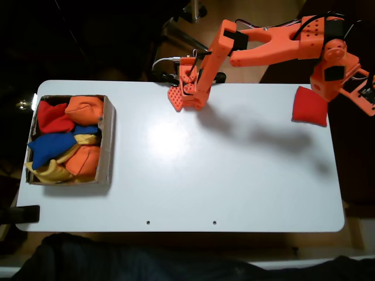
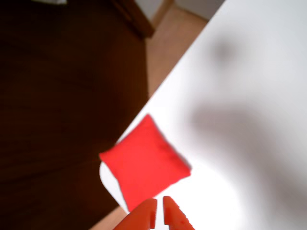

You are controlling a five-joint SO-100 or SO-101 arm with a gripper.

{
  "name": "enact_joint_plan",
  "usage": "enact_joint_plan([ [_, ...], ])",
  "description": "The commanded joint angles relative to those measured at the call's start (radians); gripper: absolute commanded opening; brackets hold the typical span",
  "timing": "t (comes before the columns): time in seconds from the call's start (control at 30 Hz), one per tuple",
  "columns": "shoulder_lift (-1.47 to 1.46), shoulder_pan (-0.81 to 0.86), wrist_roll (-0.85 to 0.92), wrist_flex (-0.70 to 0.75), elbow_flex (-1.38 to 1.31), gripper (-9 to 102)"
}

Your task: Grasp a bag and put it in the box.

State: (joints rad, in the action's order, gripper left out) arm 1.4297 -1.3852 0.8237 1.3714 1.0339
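Jaws nearly closed on nothing, gripper (image 2: 159, 211) hovering just beside red bag (image 2: 144, 163) at table (image 1: 234, 175) corner, cardboard box (image 1: 108, 140) of bean bags at opposite end

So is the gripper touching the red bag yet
Cannot tell. In the wrist view the gripper tips overlap the red bag's lower edge, nearly closed, with no contact or gap plainly visible.

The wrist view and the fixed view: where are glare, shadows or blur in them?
Fixed view: a bright glare patch on the white table left of centre, and the arm's dark shadow across the right half; the surroundings are very dark. Wrist view: the red bag at the table corner looks soft-edged, a blurry grey shadow lies on the table, and the claw tips sit nearly together.
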Motion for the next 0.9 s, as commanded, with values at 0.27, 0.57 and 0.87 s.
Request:
enact_joint_plan([
  [0.27, -0.043, -0.057, 0.025, -0.028, -0.011, 1],
  [0.57, -0.055, -0.064, 0.026, -0.110, 0.034, 1],
  [0.87, -0.060, -0.048, 0.034, -0.152, 0.041, 0],
])
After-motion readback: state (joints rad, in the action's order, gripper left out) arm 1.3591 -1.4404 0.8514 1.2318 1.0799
